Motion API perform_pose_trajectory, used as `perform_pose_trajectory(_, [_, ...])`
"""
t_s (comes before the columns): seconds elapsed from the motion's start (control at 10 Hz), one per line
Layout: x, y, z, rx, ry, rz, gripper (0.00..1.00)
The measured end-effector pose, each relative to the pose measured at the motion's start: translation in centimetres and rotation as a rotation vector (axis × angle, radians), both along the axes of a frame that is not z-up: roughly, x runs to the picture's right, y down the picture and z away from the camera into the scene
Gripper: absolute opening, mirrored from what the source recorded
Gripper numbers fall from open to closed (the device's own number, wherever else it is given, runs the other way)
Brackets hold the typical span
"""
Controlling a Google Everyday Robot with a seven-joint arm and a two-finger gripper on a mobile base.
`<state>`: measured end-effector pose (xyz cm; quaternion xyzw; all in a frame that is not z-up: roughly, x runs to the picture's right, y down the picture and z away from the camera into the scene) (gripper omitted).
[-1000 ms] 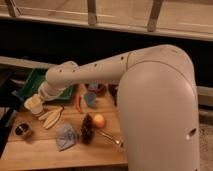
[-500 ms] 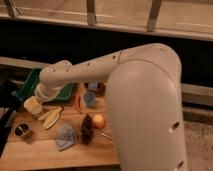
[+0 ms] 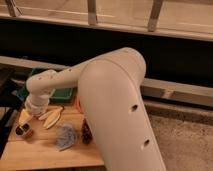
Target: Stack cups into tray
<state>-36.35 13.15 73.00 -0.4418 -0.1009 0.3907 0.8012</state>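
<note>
nothing readable is showing here. no letters, numbers, labels or brand marks are standing out on the green tray [image 3: 61,93], on the white arm [image 3: 112,95], on the wooden bench [image 3: 47,152] or on the small things lying on it. the gripper [image 3: 31,111] is hanging over the left end of the bench, just in front of the tray and close by a pale cup [image 3: 23,117]. it is showing no marking that can be made out either.
</note>
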Motion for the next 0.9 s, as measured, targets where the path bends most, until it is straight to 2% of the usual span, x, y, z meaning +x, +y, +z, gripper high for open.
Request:
perform_pose_trajectory(0.5, [-4.2,0.2,0.5,-0.058,-0.021,0.071,0.71])
perform_pose_trajectory(0.9, [-4.3,0.3,0.6,-0.058,-0.024,0.067,0.71])
